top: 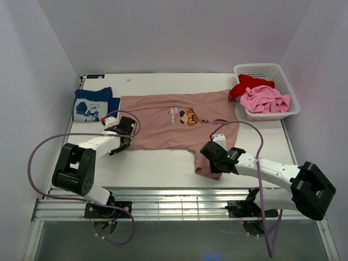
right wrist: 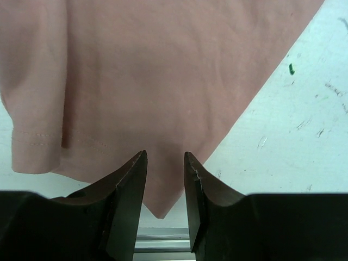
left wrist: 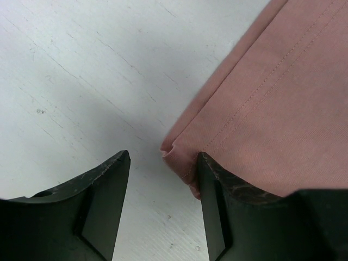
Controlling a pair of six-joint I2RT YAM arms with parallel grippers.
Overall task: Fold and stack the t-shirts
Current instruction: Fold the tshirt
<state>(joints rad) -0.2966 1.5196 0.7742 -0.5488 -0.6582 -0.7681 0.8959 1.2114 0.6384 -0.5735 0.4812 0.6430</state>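
The dusty pink-tan t-shirt (top: 163, 128) lies spread flat across the table, its pixel-art print (top: 190, 117) facing up. My left gripper (top: 124, 131) is open and low at the shirt's left hem corner (left wrist: 169, 150). In the left wrist view my left gripper (left wrist: 163, 160) has its right finger (left wrist: 217, 185) against the cloth (left wrist: 272, 109), and the corner of the cloth shows between the jaws. My right gripper (top: 216, 157) is open over the sleeve near the front. In the right wrist view my right gripper (right wrist: 165, 157) straddles a pointed flap of the cloth (right wrist: 163, 70).
A folded navy t-shirt (top: 92, 103) with a white print sits at the back left. The white basket (top: 283, 76) at the back right holds a red shirt (top: 247, 82) and a bright pink one (top: 265, 100). The table's front rail (right wrist: 163, 239) runs just below the sleeve tip.
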